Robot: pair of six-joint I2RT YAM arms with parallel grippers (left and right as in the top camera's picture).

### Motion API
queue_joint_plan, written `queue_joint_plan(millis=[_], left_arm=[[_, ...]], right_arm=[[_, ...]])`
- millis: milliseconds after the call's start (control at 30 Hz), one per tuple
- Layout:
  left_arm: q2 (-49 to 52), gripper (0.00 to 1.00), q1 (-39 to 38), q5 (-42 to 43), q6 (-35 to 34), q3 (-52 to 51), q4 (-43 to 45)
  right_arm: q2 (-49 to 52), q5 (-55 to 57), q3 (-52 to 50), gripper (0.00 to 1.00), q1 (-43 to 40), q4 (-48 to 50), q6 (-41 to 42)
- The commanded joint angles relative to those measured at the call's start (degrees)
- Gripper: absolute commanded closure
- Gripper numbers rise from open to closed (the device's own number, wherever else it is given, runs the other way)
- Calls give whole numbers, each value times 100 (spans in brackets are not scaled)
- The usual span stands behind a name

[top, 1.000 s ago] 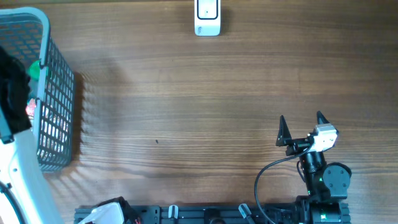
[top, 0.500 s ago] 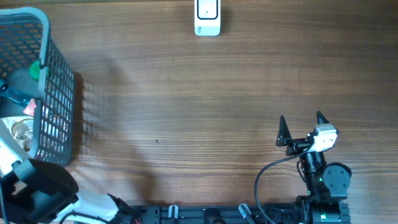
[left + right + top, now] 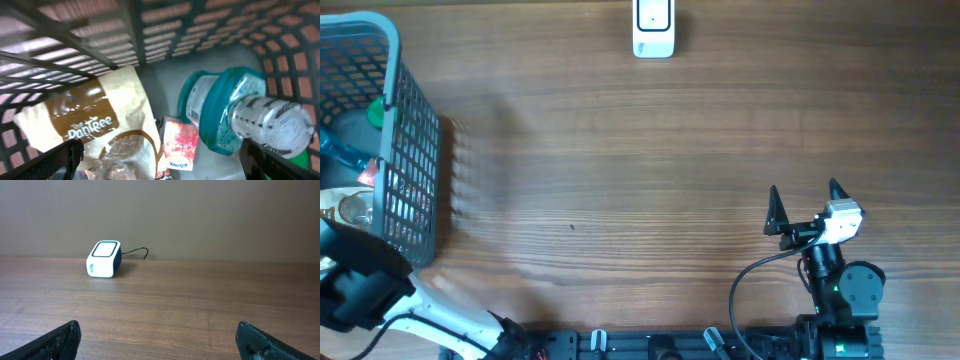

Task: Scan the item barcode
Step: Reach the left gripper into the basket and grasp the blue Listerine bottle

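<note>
The left gripper (image 3: 160,160), jaws wide and aimed into the basket (image 3: 415,150) at the table's (image 3: 620,180) 9 o'clock, should centre on one item, likely the teal bottle (image 3: 220,115) beside the DanTree bag (image 3: 95,130), before closing, while the right gripper (image 3: 806,195) sits wide open at 3 o'clock, with the scanner (image 3: 653,28) at 12.

Matt wood table (image 3: 670,150), smooth plastic scanner (image 3: 653,30)
</note>
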Motion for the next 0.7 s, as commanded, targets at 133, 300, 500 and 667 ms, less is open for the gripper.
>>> queue_joint_plan(millis=[133, 300, 500, 667], left_arm=[[0, 1, -273, 116, 273, 396, -223], [0, 0, -273, 146, 302, 638, -321], [50, 1, -459, 750, 146, 636, 317], [319, 1, -706, 330, 122, 636, 345]], right_arm=[[-46, 39, 50, 0, -13, 28, -68], [-46, 39, 50, 0, -13, 28, -70], [-46, 39, 50, 0, -13, 28, -68], [-46, 37, 50, 0, -13, 28, -68]])
